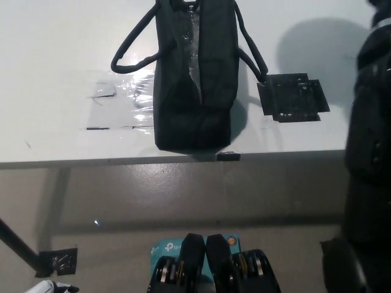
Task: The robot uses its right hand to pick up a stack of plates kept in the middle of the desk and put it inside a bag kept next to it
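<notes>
So right now you're seeing the right arm (369, 140) filling the desk's right edge, reaching up out of the top right corner. The hand itself is running out of frame, so you can't tell whether it's gripping anything, and the plates aren't showing anywhere. The bag (195, 79) is sitting near the desk's (55, 55) front edge, mouth slit running front to back, well left of that arm. Any drop is probably needing a leftward sweep, lined up along that slit.
</notes>
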